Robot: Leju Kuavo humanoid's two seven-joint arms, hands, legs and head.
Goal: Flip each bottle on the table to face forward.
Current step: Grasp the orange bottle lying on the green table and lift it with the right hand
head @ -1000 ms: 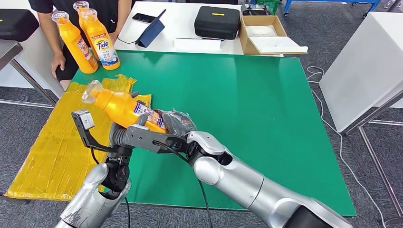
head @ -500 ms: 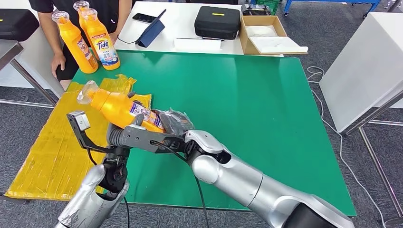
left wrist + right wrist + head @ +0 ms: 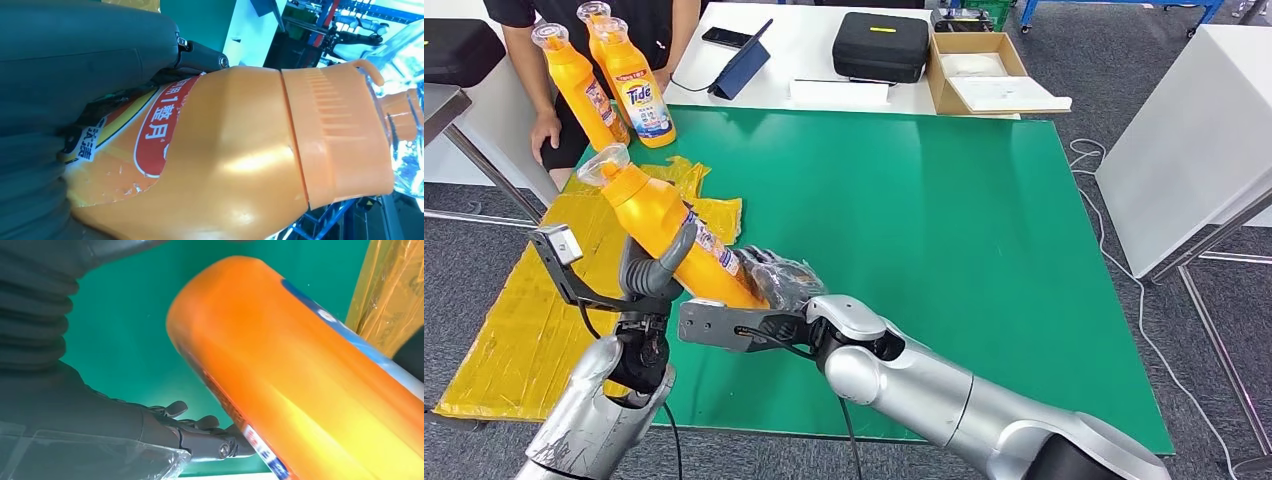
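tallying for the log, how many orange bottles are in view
4: three standing at the green table's far left corner, one tilted in the left hand. Others may be hidden.

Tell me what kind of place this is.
Probably a robotics lab or test space: a work table with a green mat, a black equipment case and an open cardboard box on the white table behind, and loose cables on grey carpet.
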